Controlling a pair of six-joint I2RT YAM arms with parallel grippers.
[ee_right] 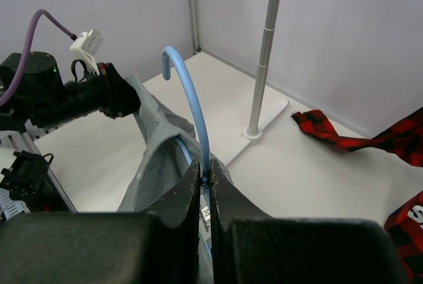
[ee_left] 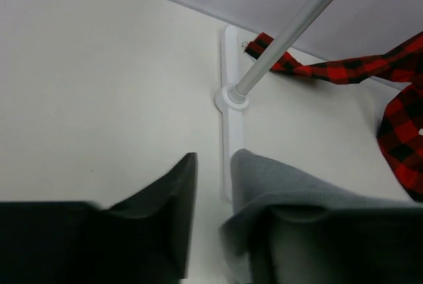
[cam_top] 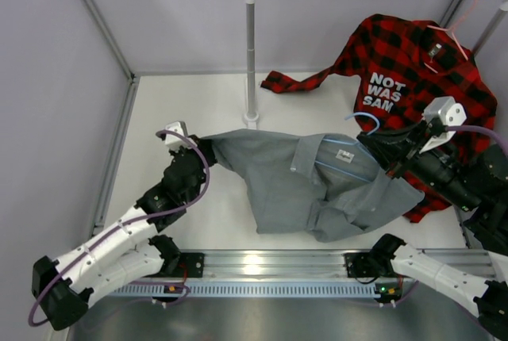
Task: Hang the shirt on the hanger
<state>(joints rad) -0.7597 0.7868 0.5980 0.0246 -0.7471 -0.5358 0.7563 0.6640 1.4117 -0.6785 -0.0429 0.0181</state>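
Shirt (cam_top: pixel 302 186): plain grey-green long-sleeved button-up of soft cloth, with a collar and a small white label inside the neck. It spans the gap between the two end effectors over the white table (cam_top: pixel 198 103). One edge is stretched out to the left end effector (cam_top: pixel 203 151) and the collar end sits at the right end effector (ee_right: pixel 206 177). The cloth is creased and bunched below the collar, and the lower folds sag toward the arm bases.

Hanger (ee_right: pixel 193 106): thin light-blue wire. The hook stands above the right end effector and the shoulders run inside the shirt's neck opening.

Right end effector: fingers together, clamped on the hanger's neck just under the hook.

Left end effector: narrow gap at the fingertips, with grey cloth draped over one finger. Cannot tell whether the cloth is pinched.

Beyond the right end effector: red-and-black plaid shirt with white lettering (cam_top: pixel 413 55) on a pink wire hanger (cam_top: pixel 452 32). A grey metal rack pole (cam_top: pixel 251 55) stands beyond the shirt.
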